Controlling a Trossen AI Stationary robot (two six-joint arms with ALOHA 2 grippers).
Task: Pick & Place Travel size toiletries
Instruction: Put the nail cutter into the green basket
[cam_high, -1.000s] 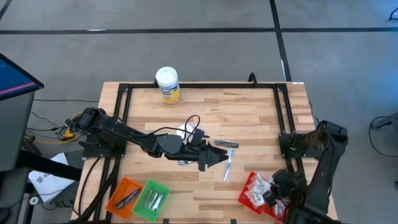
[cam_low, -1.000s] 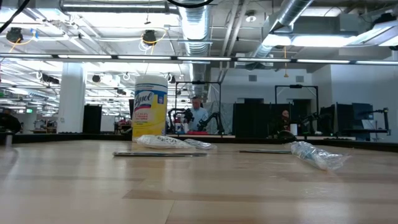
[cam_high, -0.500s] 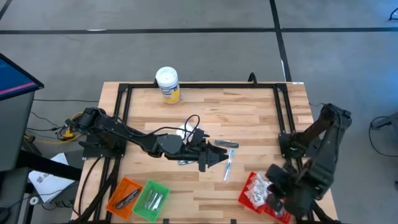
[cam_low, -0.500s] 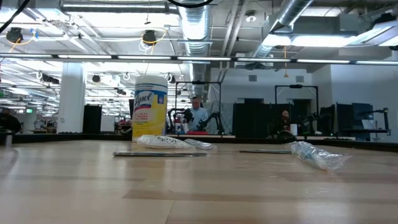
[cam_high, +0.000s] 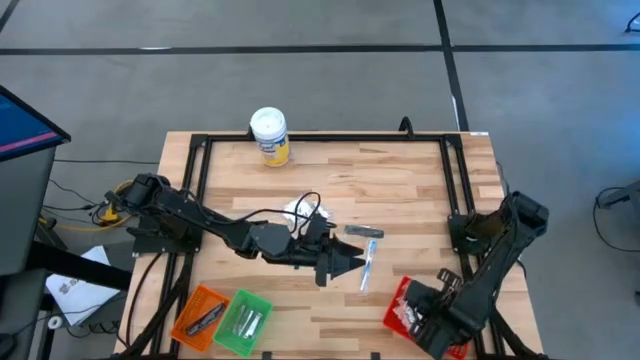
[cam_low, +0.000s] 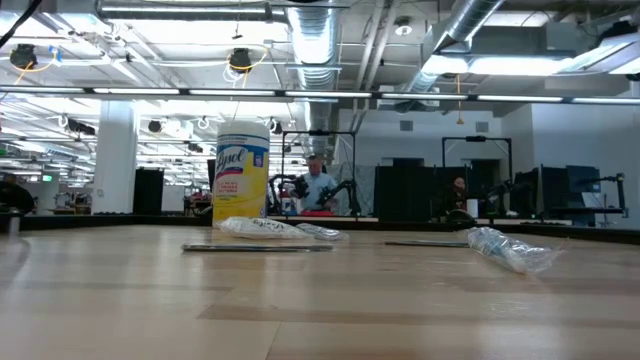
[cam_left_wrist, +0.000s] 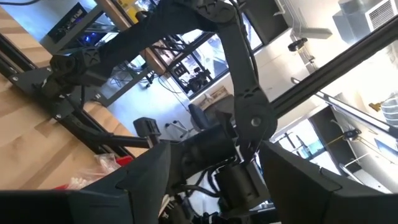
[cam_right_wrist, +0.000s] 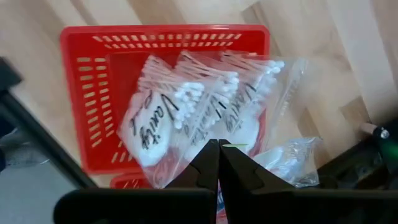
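Wooden table (cam_high: 400, 180) carries four baskets; my right fingers (cam_right_wrist: 217, 163) pinch shut above cotton-swab packets (cam_right_wrist: 186, 106), my left fingers (cam_high: 350, 263) spread wide.

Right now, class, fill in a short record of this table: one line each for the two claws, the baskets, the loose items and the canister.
left claw: open, high over the table's middle beside the loose items
right claw: shut, above a red basket, holding nothing
red basket contents: clear cotton swab packets
other baskets: a second red basket beside it, orange basket and green basket side by side at the near left edge
loose items: wrapped stick and dark packet on the wood
canister: yellow canister, upright at the far side
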